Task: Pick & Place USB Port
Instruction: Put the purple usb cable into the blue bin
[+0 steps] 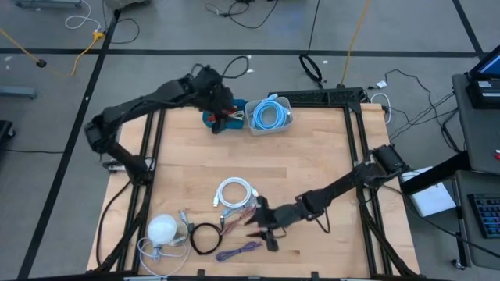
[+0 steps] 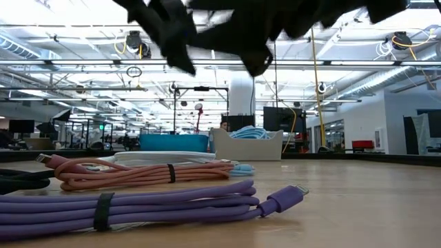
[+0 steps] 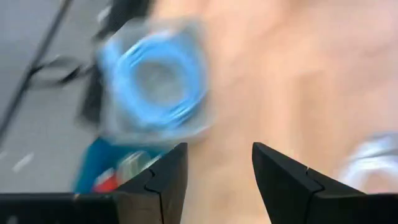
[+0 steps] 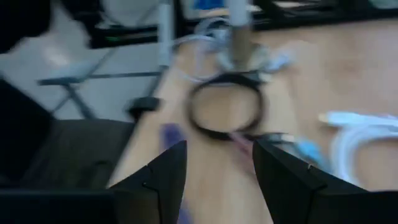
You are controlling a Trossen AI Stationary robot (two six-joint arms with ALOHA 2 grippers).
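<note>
We see a light wooden table (image 1: 312, 156) in a large open workshop with ceiling lights and cables on the grey floor around it. At the far edge stand 2 containers side by side: a white bin (image 1: 270, 115) holding a coiled light blue cable (image 1: 269, 115), and a teal bin (image 1: 221, 116) just to its left with small items in it that we cannot make out. The left gripper (image 1: 224, 114) hangs over the teal bin, its fingers spread apart with nothing between them. Near the front edge lie the loose cables: a white coil (image 1: 235, 192), a pink cable (image 2: 138, 172), a black loop (image 1: 205, 236) and a purple cable (image 2: 151, 201) whose USB plug (image 2: 284, 198) lies on the wood. The right gripper (image 1: 263, 228) hovers just above this cluster, beside the purple cable, with its fingers parted and empty. A white round object (image 1: 162, 229) sits at the front left corner.
</note>
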